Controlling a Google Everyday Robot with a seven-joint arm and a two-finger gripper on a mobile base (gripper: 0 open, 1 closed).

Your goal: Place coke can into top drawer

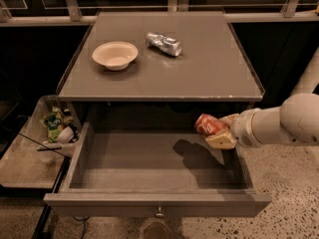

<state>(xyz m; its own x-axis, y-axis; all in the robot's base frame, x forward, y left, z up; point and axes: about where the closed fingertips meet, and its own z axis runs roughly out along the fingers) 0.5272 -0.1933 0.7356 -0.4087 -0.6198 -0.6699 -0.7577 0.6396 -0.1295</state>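
Note:
The top drawer [154, 202] is pulled fully open below the cabinet top; its inside is bare and its small metal knob [159, 213] shows at the front. My gripper [219, 131] reaches in from the right over the drawer's right side. It is shut on the red coke can [208, 124], which lies tilted on its side in the fingers, held above the drawer floor. Its shadow falls on the drawer bottom just left of it.
On the cabinet top [199, 78] stand a cream bowl [115, 55] at the left and a crinkled silver can [163, 44] at the middle back. A low tray [25, 168] with a bin of small items [56, 126] is left of the drawer.

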